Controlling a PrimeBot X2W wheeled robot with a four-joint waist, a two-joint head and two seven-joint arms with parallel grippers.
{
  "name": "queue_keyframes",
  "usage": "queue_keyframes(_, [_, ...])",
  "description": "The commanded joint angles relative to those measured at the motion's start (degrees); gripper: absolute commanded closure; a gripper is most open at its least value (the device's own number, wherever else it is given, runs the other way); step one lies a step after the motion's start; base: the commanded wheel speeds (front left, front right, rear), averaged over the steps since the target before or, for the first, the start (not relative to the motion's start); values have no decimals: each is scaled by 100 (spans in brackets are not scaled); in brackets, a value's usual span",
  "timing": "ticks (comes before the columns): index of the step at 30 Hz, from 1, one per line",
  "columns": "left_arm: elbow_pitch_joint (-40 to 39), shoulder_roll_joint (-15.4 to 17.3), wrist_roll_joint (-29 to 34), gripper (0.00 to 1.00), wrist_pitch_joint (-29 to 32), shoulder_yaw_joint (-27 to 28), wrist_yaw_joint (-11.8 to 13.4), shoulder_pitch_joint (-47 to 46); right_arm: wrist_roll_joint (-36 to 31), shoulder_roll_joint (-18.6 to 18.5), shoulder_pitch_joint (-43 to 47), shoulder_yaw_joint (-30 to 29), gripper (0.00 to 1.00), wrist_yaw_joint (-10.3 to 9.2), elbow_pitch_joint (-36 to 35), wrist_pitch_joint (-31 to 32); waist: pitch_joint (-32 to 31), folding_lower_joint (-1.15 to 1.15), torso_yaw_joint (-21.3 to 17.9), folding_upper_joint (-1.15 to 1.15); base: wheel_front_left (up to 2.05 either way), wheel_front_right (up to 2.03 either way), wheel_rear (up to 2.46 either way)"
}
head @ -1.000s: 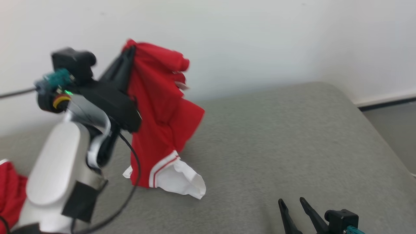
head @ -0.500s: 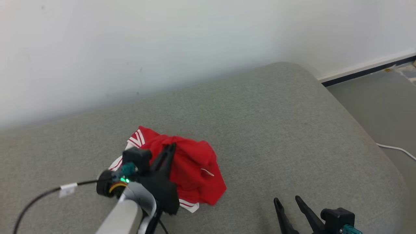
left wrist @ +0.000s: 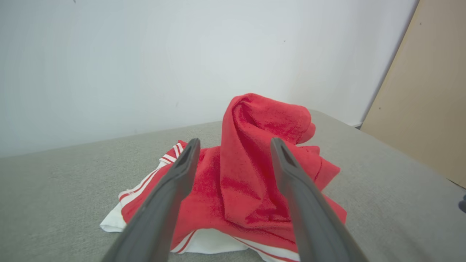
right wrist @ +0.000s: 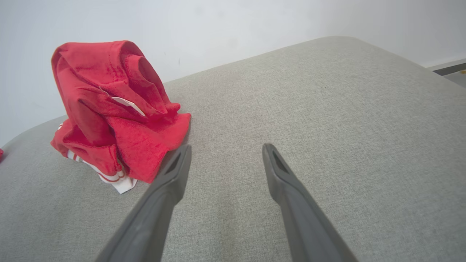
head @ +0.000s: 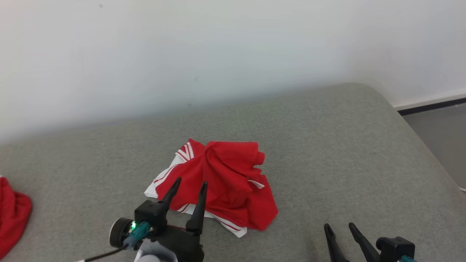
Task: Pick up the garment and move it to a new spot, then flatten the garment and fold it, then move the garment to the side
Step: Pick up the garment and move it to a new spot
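Released since a second ago, the garment point(head: 222, 182) no longer hangs from the left gripper point(head: 191, 181); it lies in a crumpled heap near the middle of the cushion point(head: 346, 153). I note that the head camera has also shifted. Both left fingers stand apart with nothing held, their tips over the heap's near edge; I cannot tell whether they touch the cloth. The right gripper point(head: 339, 225) is likewise parted and empty over bare cushion, to the right of the heap. Risk, in my judgement: the heap stands in a bunched peak with the white trim tucked under, so a careless pinch could take several layers at once and defeat the flattening. A finger pulled back low could snag the cloth and drag it. A second red cloth point(head: 12, 214) lies well apart at the left edge. The wrist cable point(head: 98, 256) trails behind the left gripper. Nothing else obstructs the cushion.
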Motion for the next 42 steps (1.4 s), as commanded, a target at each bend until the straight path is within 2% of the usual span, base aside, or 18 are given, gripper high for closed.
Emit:
queue_keyframes(1, [-215, 55, 38, 0, -63, 103, 73, 222, -39, 2, 82, -60, 0, -10, -37, 2, -116, 0, 288, 0, 0, 0, 0])
queue_keyframes(4, [-1120, 92, 91, 0, -83, 672, 298, 825, -68, 4, 156, -227, 0, -10, -103, 27, -183, 0, 547, 0, 0, 0, 0])
queue_keyframes(7, [-1866, 86, 215, 0, -86, 1218, 343, 1425, -102, 3, 201, -368, 0, -10, -135, 29, -215, 0, 747, 0, 0, 0, 0])
queue_keyframes(11, [-2516, 34, 428, 0, -88, 1807, 119, 2036, -124, 4, 214, -482, 0, -10, -123, -1, -274, 0, 978, 0, 0, 0, 0])
queue_keyframes(15, [-2792, 80, 775, 0, -89, 2189, -151, 2466, -106, 3, 275, -542, 0, -10, -75, -55, -337, 0, 1173, 0, 0, 0, 0])
queue_keyframes(21, [-2498, 163, 1176, 0, -89, 2350, -309, 2929, -134, 2, 316, -575, 0, -10, 56, -97, -437, 0, 1370, 0, 0, 0, 0])
queue_keyframes(32, [-1347, 241, 1186, 0, -89, 2337, -385, 2968, -220, 4, 422, -708, 0, -10, 205, 90, -558, 0, 1445, 0, 0, 0, 0])
queue_keyframes(42, [-1184, 228, 1130, 0, -89, 2440, -392, 2873, -195, 3, 409, -662, 0, -10, 183, 210, -579, 0, 1361, 0, 0, 0, 0])
